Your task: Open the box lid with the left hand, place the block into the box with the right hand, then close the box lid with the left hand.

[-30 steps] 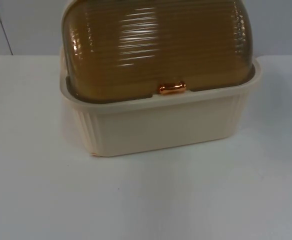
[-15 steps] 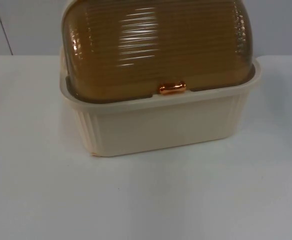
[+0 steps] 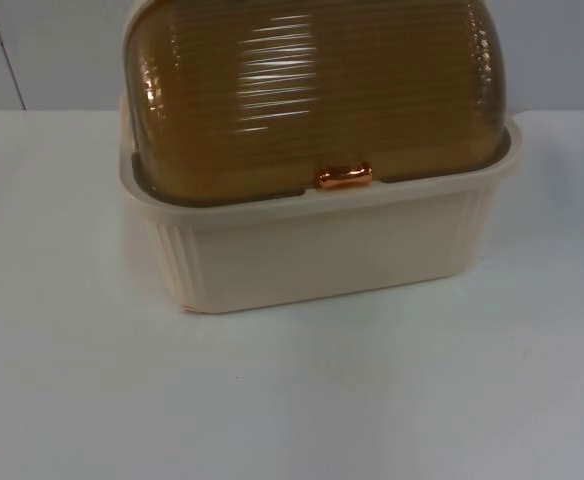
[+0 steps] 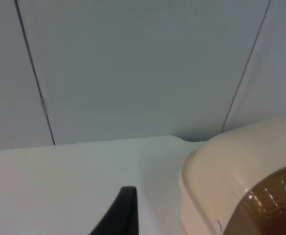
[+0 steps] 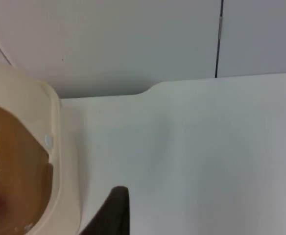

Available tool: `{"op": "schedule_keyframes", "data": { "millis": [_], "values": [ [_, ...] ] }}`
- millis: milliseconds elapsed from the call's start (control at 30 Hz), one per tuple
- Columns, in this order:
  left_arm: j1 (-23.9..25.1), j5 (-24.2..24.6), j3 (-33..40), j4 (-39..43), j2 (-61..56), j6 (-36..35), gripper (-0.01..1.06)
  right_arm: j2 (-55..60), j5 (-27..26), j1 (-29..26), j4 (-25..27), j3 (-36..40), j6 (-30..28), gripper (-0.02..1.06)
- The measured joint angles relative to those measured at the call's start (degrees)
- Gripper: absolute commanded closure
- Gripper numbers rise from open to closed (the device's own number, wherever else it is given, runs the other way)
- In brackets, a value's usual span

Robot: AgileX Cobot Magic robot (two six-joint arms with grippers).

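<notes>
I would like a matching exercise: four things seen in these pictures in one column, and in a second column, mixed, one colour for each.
Things:
1. box lid
2. lid handle
3. box base
4. partition wall

Colours:
A. cream
B. grey
C. translucent brown
D. shiny copper-orange

Pairs: 1-C, 2-D, 3-A, 4-B

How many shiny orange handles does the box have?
1. The handle sits at the front edge of the closed brown lid, above the cream box. Any on the back would be hidden.
</notes>
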Motion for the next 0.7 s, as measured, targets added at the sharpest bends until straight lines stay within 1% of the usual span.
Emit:
{"op": "schedule_keyframes", "data": {
  "millis": [100,300,400,467,500,600,633,667,700],
  "values": [
    [0.0,0.9,0.0,0.0,0.0,0.0,0.01,-1.2,-0.4,0.0,-0.2,0.0,0.0,0.00],
    [0.0,2.3,0.0,0.0,-0.4,0.0,0.01,-7.7,-0.4,0.0,-0.5,0.0,0.1,0.00],
    [0.0,3.3,0.0,0.0,-0.6,0.6,0.01,-12.1,0.3,0.0,-0.9,0.0,2.7,0.00],
    [0.0,3.9,0.0,-0.1,-0.7,1.8,0.01,-14.6,2.2,0.0,-2.4,0.0,6.0,0.00],
    [0.0,3.9,0.0,-0.1,-0.7,1.8,0.01,-14.6,2.2,0.0,-2.4,0.0,6.0,0.00],
    [-0.8,4.2,0.1,-0.5,-2.2,3.3,0.01,-17.3,7.4,0.0,-6.2,0.0,8.3,0.00],
    [-1.3,4.2,0.4,-0.5,-3.1,3.6,0.01,-18.1,8.1,0.0,-7.8,0.0,9.1,0.00],
    [-1.3,4.2,0.4,-0.5,-3.1,3.6,0.01,-18.1,8.1,0.0,-7.8,0.0,9.1,0.00],
    [-1.8,4.4,0.5,-0.9,-4.4,3.8,0.01,-19.2,8.3,0.4,-9.9,0.0,10.6,0.00]
  ]
}}
